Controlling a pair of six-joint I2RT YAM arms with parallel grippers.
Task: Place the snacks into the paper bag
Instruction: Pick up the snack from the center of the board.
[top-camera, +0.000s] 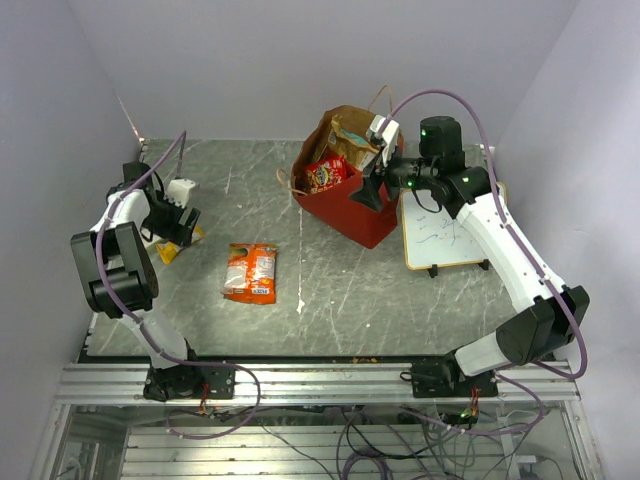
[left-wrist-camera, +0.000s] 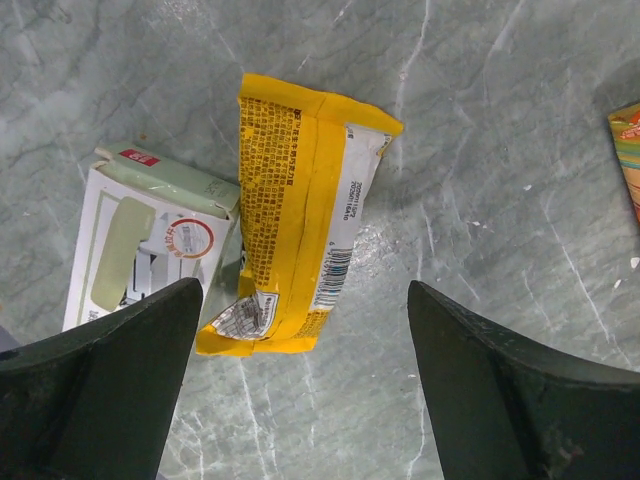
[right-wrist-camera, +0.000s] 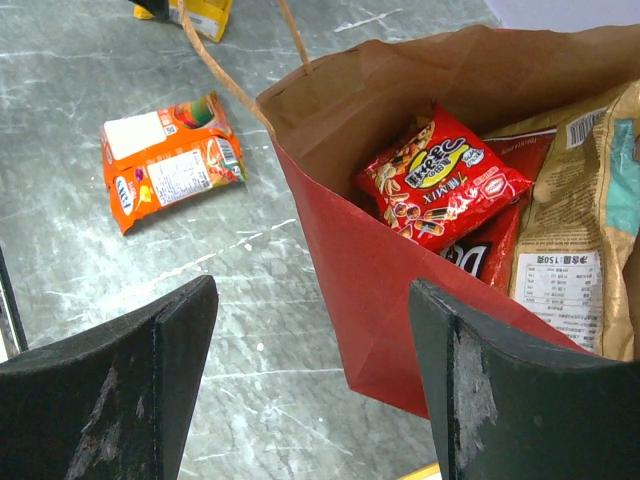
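– So how's that yellow packet (left-wrist-camera: 300, 215) gonna handle? It lies flat on the table (top-camera: 400, 290), just beside a white pack (left-wrist-camera: 140, 250), well apart from the paper bag (top-camera: 345, 215).

– Light, crinkly, slippery I'd guess, so pinch across its narrow middle. Above it the left gripper (left-wrist-camera: 305, 300) hangs wide open, empty. Over by the bag's rim the right gripper (right-wrist-camera: 312, 290) is open and empty too. 1 orange packet (top-camera: 251, 272) lies between.
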